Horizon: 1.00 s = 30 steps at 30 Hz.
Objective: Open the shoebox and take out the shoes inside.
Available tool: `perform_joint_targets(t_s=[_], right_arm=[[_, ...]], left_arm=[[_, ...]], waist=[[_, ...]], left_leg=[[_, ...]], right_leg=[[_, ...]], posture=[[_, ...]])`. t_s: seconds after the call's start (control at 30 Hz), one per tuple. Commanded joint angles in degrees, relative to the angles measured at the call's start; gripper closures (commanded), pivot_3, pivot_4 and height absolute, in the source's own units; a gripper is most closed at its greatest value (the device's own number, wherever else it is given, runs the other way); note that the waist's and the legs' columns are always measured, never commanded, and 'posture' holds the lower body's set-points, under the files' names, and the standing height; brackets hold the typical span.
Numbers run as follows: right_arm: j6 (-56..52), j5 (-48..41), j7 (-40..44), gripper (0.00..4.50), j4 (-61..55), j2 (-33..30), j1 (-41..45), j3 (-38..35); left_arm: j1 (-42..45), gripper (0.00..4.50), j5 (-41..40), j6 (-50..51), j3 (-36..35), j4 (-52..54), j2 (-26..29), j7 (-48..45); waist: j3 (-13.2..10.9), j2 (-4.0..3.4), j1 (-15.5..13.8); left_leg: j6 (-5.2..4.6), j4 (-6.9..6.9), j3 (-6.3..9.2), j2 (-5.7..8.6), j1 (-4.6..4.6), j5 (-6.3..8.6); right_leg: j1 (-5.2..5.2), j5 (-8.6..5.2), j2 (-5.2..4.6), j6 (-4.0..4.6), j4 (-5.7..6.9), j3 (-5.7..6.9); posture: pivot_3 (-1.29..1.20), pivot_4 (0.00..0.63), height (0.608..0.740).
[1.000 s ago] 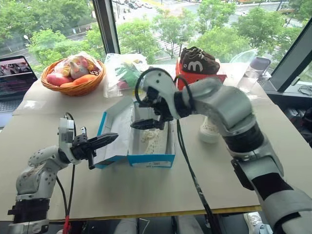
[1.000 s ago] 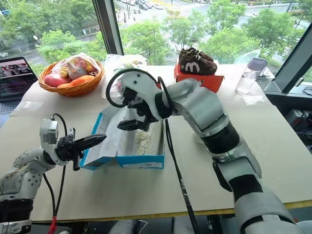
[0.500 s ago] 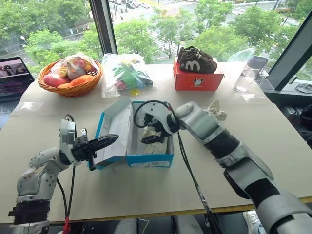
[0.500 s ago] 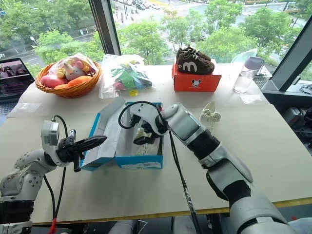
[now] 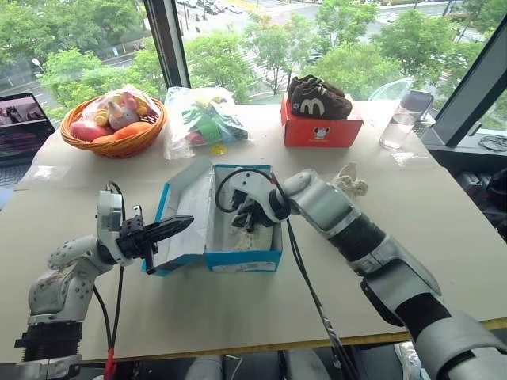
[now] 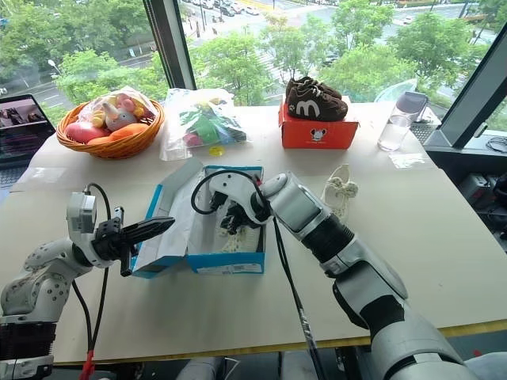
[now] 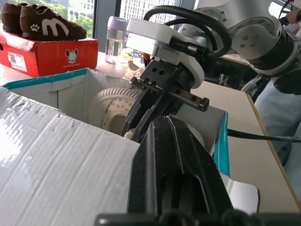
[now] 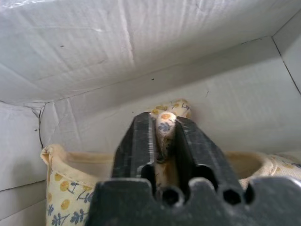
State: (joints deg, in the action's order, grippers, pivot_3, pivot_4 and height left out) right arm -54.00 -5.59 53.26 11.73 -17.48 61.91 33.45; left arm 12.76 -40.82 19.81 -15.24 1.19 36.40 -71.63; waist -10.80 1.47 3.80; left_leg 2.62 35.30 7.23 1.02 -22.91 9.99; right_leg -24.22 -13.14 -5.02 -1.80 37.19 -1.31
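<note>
From the head views, the shoebox [image 5: 238, 229] sits open near the middle of the table [image 5: 444, 229], its lid [image 5: 186, 210] folded out to the left. The right gripper [image 5: 247, 218] reaches down inside the box onto a cream shoe [image 5: 255, 237], while the second shoe [image 5: 348, 184] lies on the table just right of the box. The left gripper [image 5: 170, 228], fingers pressed together and holding nothing, rests against the lid's near edge. On the far side stand a basket [image 5: 119, 142], a plastic bag [image 5: 207, 119], a red box [image 5: 321, 131] carrying dark brown shoes [image 5: 317, 96], and a clear bottle [image 5: 400, 120]; a laptop [image 5: 22, 127] is at the far left. The left wrist view adds what the head views hide: the left gripper's closed fingers [image 7: 174, 165] lie over the lid's white inner face, and beyond them the right gripper [image 7: 146, 117] dips between the box walls beside the shoe's pale ribbed sole [image 7: 113, 110]. The right wrist view looks into the box's white interior, where the right gripper's fingers [image 8: 136, 141] are pinched on a patterned cloth tab [image 8: 164, 132] rising from the shoe's printed lining [image 8: 66, 188].
</note>
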Motion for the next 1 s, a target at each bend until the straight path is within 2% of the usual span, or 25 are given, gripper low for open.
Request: perform_joint_targets(t_s=[0.03,0.13,0.17,0.63,1.0], right_arm=[[0.96,0.66,0.58,4.23,-0.83,0.25,-0.90,0.42],[1.08,0.73,0.71,4.23,-0.79,0.58,-1.01,0.09],[1.08,0.65,0.63,4.38,-0.88,0.74,-1.07,-0.20],[0.49,-0.61,1.14,4.38,-2.01,1.07,0.65,-3.41],[-2.83,-8.32,2.63,4.38,-10.89,-1.04,5.52,-14.66]], left_arm=[[0.88,4.50,-0.25,-1.13,-0.96,0.05,0.76,-0.49],[1.00,4.50,-0.11,-1.20,-1.04,-0.21,0.79,-0.57],[1.01,4.50,0.03,-1.32,-1.04,-0.29,0.79,-0.54],[1.13,4.50,0.39,-1.65,-1.00,-0.57,0.92,-0.86],[0.67,4.50,0.25,-1.34,-1.09,0.15,1.59,-0.69]], waist=[[0.00,0.00,0.01],[0.00,0.00,0.02],[0.00,0.00,0.02],[0.00,0.00,0.10],[-0.01,-0.01,0.08]], left_leg=[[0.00,0.00,0.00,0.00,0.00,0.00],[0.00,0.00,0.00,0.00,0.00,0.00],[0.00,0.00,0.00,0.00,0.01,0.00],[0.00,0.00,0.00,0.00,-0.01,0.00],[0.00,-0.01,0.00,0.00,-0.07,0.00]], right_leg=[[0.00,0.00,0.00,0.00,0.00,0.00],[0.00,0.00,0.00,0.00,0.00,0.00],[0.00,0.00,0.00,0.00,0.00,0.00],[-0.01,0.00,0.00,0.00,0.00,0.00],[-0.07,0.00,0.00,0.00,-0.01,0.00]], posture=[[0.00,0.150,0.740],[0.00,0.150,0.740],[0.00,0.150,0.740],[0.00,0.150,0.740],[0.00,0.150,0.740]])
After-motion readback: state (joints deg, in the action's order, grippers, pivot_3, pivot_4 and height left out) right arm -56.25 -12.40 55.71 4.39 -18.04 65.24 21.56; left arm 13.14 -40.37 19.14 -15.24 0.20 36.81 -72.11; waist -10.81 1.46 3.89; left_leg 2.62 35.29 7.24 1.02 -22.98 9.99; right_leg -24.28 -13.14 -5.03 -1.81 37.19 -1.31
